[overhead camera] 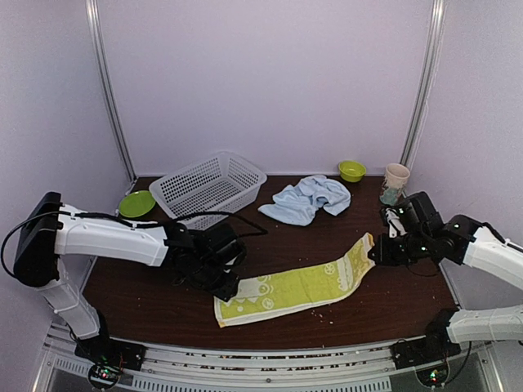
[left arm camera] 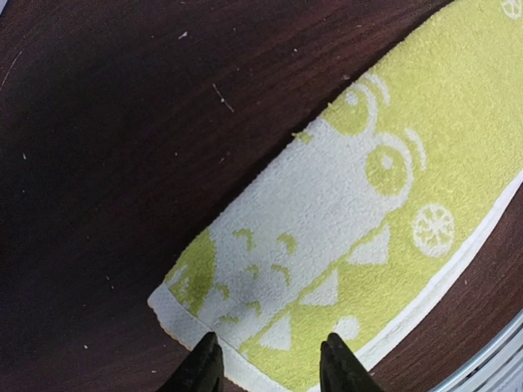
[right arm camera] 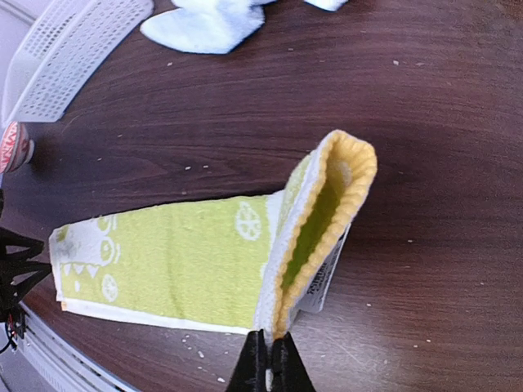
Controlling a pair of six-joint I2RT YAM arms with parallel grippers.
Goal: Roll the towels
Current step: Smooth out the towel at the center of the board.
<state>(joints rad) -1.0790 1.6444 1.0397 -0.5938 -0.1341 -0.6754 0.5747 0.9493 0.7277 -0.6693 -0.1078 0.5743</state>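
2 towels lie on the bench (overhead camera: 351,233), and only 1 is in hand. The lime-green towel (overhead camera: 294,286) stretches as a long strip between the 2 claws, its long axis running from the left claw (left arm camera: 270,359) straight across to the right claw (right arm camera: 268,363).

The right claw is clenched on the edge of the short end nearest it. From that pinch the cloth stands up off the bench and curls over in a loop, yellow side showing inside. The rest of the strip runs away from this claw, flat on the wood.

The left claw hovers just above the opposite short end, released. Its 2 fingers stand apart with the white hem showing below and between them, and it grasps nothing.

The pale blue towel (overhead camera: 306,200) sits crumpled in a heap beyond the green strip. It is well apart from both claws, nearer the right than the left, and neither touches it. A white mesh basket (overhead camera: 208,188) stands beyond the left claw.

By my judgement the rolling of the green towel is only at its start: 1 end is raised and bent over, with no turns wound. The coming move depends on the roll travelling along the long axis, from the right claw toward the left. That puts the right arm in place to lead, with the left claw set to pin the far end. Since the pinch takes only the edge, the roll may skew.
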